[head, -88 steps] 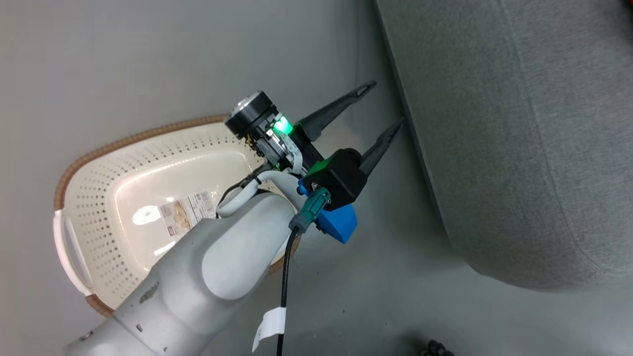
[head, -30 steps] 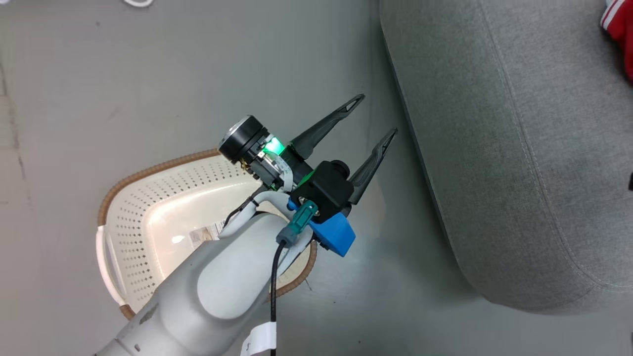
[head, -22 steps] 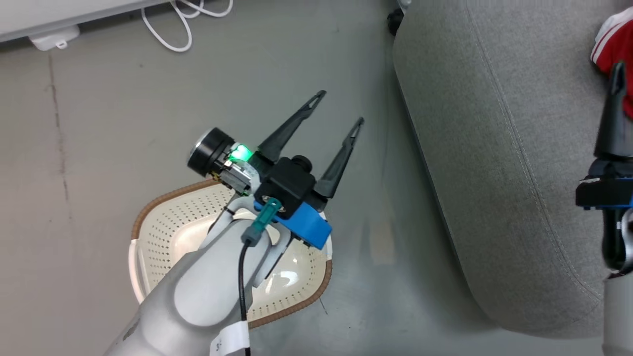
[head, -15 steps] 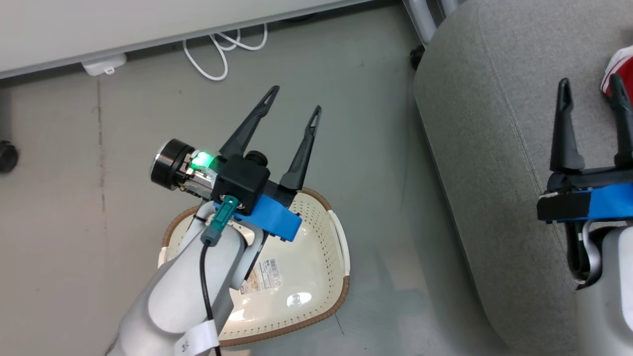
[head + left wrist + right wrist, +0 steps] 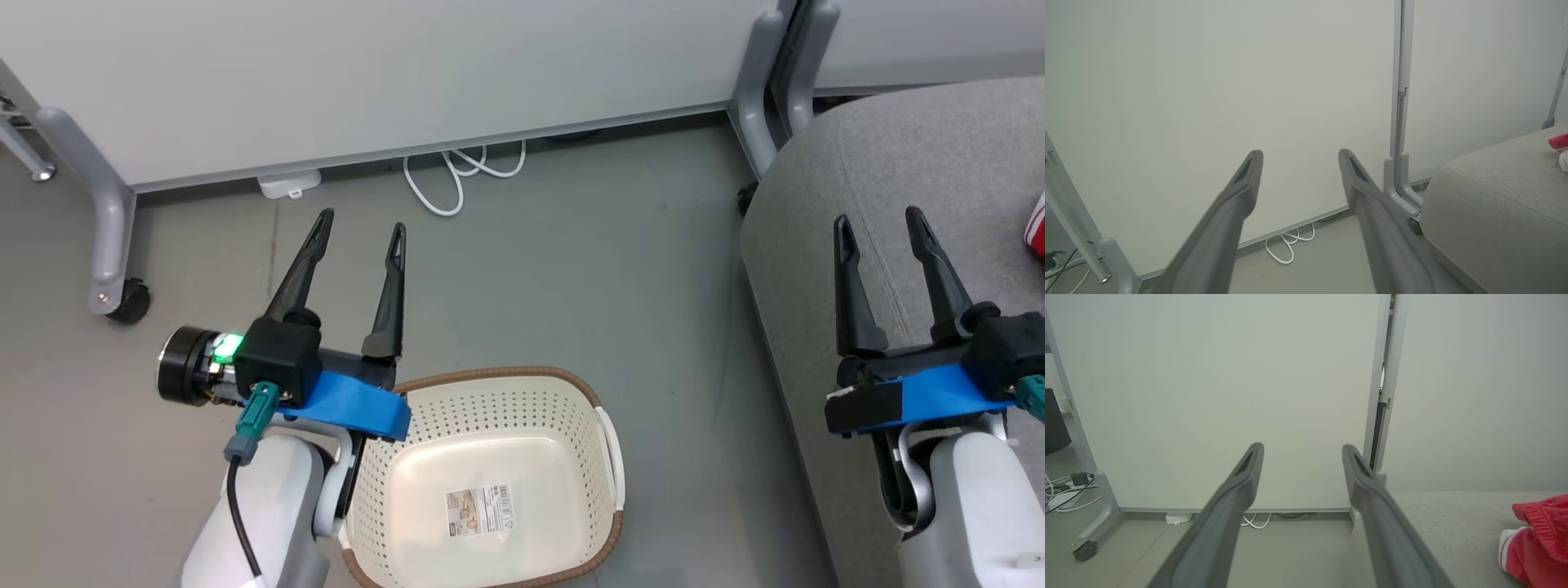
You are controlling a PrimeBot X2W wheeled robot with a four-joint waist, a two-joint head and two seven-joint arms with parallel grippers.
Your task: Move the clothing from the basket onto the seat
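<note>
forearm of the left arm (image 5: 261, 506) stood at the lower left of the head view, wrist level, and the left gripper (image 5: 362, 222) pointed up the frame over bare floor (image 5: 571, 269), its two dark fingers spread wide and released, gripping nothing. in the left wrist view those fingers framed a pale wall panel (image 5: 1208, 81) with a loop of white cable (image 5: 1286, 247) at its foot.

just right of that wrist, at the bottom centre of the head view, the basket (image 5: 490, 373) sat upright on the floor. its perforated cream walls held a barcode sticker (image 5: 482, 510) on the inner bottom.

at the lower right the right forearm (image 5: 971, 506) showed, and the right gripper (image 5: 877, 217) pointed up the frame over the left edge of the seat (image 5: 914, 139), fingers likewise parted and clasping nothing. the seat took the right side of the frame, well apart from the basket.

the clothing (image 5: 1539, 535) lay on the seat: a red and white sliver at the right edge of the head view, and in the right wrist view a red heap with white stripes at the lower right, beside that gripper and apart from it.
</note>
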